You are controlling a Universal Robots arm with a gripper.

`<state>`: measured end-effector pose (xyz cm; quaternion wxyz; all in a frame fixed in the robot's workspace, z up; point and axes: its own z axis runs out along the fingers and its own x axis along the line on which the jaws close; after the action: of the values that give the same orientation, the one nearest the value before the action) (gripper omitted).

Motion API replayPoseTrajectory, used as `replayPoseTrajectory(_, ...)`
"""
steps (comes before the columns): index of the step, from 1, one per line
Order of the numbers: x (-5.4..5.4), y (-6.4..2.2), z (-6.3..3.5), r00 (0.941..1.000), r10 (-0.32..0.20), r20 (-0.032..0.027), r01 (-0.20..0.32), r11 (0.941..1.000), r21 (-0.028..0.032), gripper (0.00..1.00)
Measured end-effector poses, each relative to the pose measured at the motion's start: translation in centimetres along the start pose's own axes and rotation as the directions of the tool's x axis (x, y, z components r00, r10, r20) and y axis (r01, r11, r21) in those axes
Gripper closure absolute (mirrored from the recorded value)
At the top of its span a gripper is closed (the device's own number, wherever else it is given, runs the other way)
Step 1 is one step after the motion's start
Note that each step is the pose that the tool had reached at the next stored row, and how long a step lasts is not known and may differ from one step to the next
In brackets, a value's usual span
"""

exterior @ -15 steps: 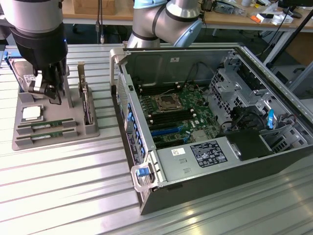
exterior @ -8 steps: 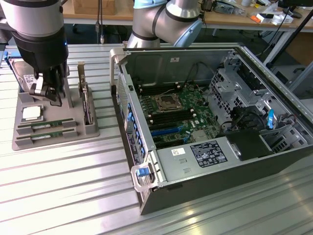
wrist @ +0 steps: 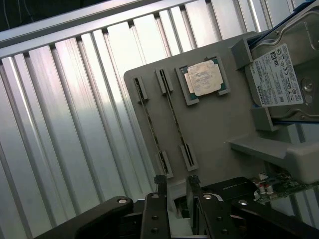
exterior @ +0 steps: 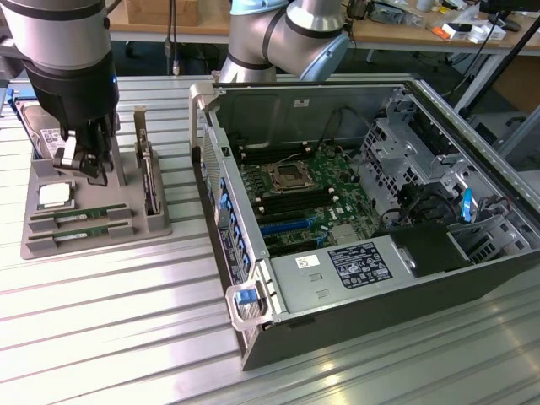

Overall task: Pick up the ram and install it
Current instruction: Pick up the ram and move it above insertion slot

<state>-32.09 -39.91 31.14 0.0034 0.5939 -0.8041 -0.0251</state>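
Observation:
Two ram sticks lie edge-up in slots of a grey tray: one ram nearer the tray's middle, the other nearer its front edge. From the wrist they appear as thin lines, one ram and its neighbour. My gripper hangs high above the tray, near one end of the sticks and apart from them. It is open and holds nothing. Its black fingertips stand with a gap between them, gripper.
On the same tray are a square silver processor, a hard drive and an upright card. The open computer case stands on the exterior view's right, its motherboard and memory slots exposed.

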Motion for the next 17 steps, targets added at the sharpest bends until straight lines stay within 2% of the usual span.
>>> replayPoseTrajectory(17,0.0,-0.05,1.12,1.0,0.0,0.0,0.0,1.0,0.0,0.7)
